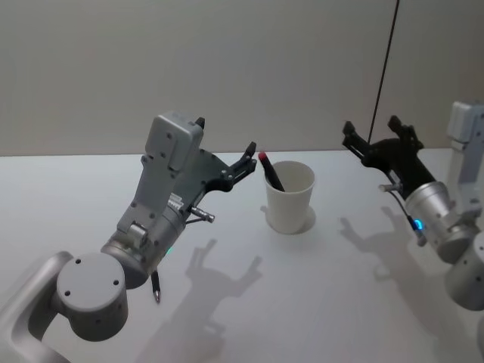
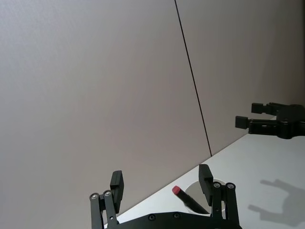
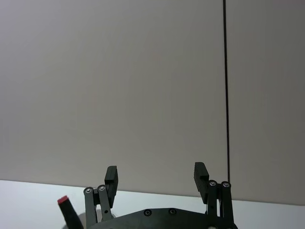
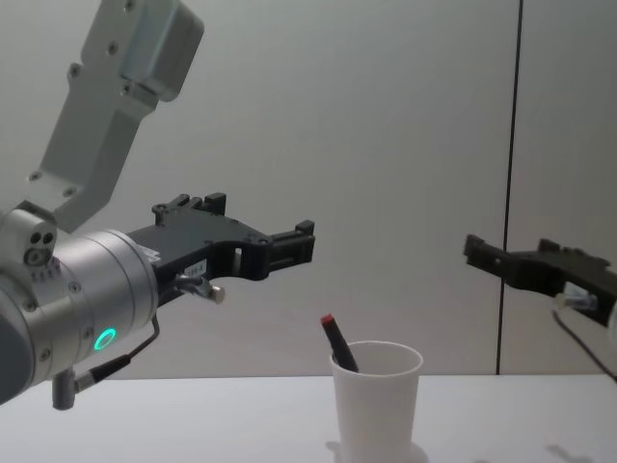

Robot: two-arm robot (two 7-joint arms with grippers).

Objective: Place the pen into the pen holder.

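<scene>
Head view: the pen [image 1: 270, 171] stands tilted inside the cup [image 1: 290, 198] on the table [image 1: 76, 197], its red cap above the cup's left rim. The left gripper [image 1: 224, 138] hovers just left of the cup, fingers spread wide, empty. The right gripper [image 1: 371, 127] is well right of the cup, raised, wide, empty.

Left wrist view: the left gripper [image 2: 161, 176] is spread wide, with the pen [image 2: 188, 198] beyond it.

Right wrist view: the right gripper [image 3: 156, 171] is wide and holds nothing.

Chest view: the pen [image 4: 337, 345] sits in the cup [image 4: 376, 395]. Both grippers are above the cup, apart from it.
</scene>
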